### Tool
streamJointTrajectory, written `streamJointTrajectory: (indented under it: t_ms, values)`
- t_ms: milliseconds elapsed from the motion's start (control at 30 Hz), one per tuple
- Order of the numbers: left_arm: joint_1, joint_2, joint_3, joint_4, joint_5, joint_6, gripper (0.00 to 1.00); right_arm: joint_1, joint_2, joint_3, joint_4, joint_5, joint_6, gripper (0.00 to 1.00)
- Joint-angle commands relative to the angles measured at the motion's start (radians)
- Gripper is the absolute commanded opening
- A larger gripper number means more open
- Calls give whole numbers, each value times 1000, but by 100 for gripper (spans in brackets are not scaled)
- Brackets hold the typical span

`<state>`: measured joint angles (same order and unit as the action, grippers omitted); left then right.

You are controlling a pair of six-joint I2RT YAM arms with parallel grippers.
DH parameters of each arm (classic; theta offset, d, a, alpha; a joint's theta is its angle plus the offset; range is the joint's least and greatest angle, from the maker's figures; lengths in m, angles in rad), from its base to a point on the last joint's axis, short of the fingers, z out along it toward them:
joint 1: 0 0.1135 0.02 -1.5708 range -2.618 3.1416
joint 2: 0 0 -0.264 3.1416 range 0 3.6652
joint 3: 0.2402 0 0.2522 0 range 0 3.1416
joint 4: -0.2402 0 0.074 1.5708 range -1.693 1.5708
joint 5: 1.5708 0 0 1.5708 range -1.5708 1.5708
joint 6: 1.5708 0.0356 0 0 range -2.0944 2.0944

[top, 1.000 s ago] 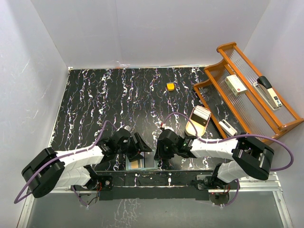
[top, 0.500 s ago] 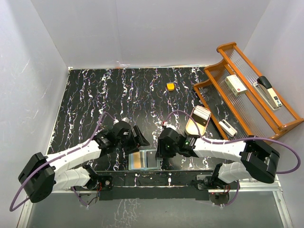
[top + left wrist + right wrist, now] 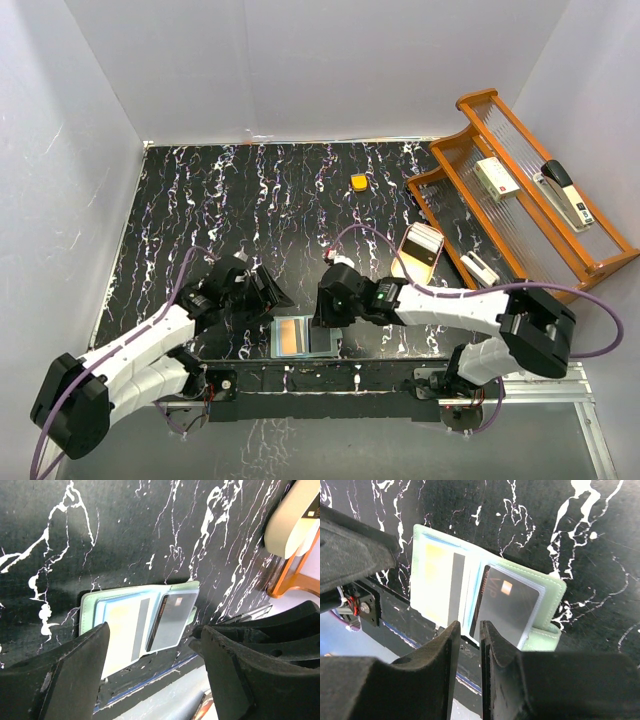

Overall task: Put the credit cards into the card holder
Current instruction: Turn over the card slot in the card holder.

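The card holder (image 3: 542, 639) lies open and flat at the near edge of the table (image 3: 200, 220), its long side running left to right and its fold running near to far. A yellowish card (image 3: 122, 625) with a grey stripe sits in its left half and a dark card (image 3: 507, 607) in its right half, though I cannot tell whether the dark one is pushed fully home. The holder sits between the two arms and a little nearer than both. The right gripper (image 3: 328, 306) is the closer one, hanging just above the fold by the dark card's left edge. Its fingers are drawn almost together, with only a thin slit between them and nothing showing in it. The left gripper (image 3: 263, 290) stands off to the far left of the holder, spread wide and empty. Any seating or closing touch looks to be the right arm's job. The tan dish (image 3: 405, 268) also lies on that arm's side, far and to the right, and its contents are too small to make out.
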<state>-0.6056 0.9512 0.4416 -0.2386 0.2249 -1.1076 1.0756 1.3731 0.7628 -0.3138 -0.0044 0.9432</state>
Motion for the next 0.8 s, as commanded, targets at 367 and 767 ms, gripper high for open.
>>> streamJointTrajectory:
  t_ms: [367,767]
  values:
    - [33,-56,-144,148,165,-63,72,48,175,107,111,-35,12,18]
    - [33,-27,-176,209,188,-94,71,64,251,91,140,-29,19,14]
